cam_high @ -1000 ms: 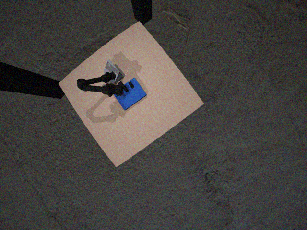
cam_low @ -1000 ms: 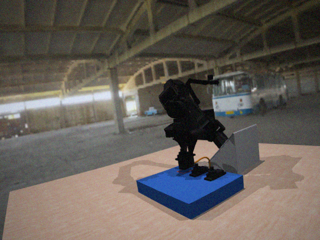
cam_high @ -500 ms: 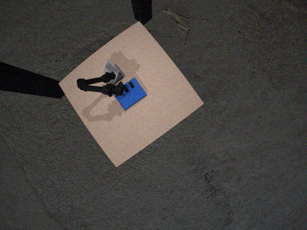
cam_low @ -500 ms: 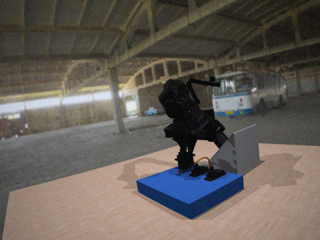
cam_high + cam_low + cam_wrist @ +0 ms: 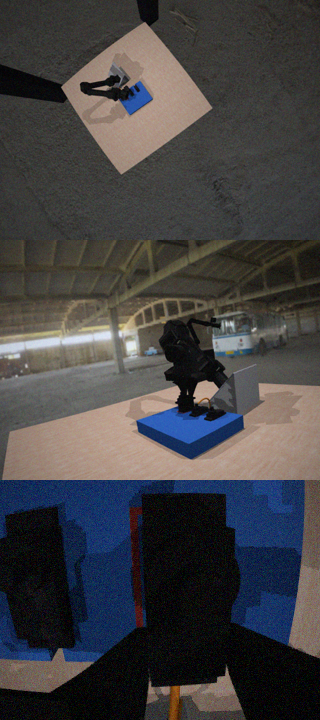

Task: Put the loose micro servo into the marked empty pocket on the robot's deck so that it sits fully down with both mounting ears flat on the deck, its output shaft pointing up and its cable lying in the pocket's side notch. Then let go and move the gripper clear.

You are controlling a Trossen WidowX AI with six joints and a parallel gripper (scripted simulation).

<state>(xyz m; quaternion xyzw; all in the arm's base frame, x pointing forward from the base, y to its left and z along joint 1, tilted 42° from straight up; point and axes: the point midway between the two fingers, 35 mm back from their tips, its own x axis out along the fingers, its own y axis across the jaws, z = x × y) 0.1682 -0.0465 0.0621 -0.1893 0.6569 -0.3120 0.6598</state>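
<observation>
My gripper (image 5: 124,94) (image 5: 187,395) (image 5: 186,636) is shut on the loose black micro servo (image 5: 185,404) (image 5: 187,575), low over the blue deck (image 5: 138,102) (image 5: 183,429) (image 5: 106,587). The pocket's red outline (image 5: 180,411) (image 5: 135,570) shows along the servo's left side in the wrist view. The servo hides the rest of the pocket, and the gap beneath it is hard to judge. The orange cable (image 5: 206,398) (image 5: 174,702) leaves the servo's near end in the wrist view and arcs up in the exterior view. Shaft and ears are too dark to make out.
Two black servos sit on the deck beside the pocket, the nearer one (image 5: 198,410) (image 5: 40,580) and the farther one (image 5: 136,88) (image 5: 215,414). A grey wedge-shaped block (image 5: 246,389) stands behind the deck, close to the arm. The deck rests on a pale table (image 5: 165,124) (image 5: 77,444).
</observation>
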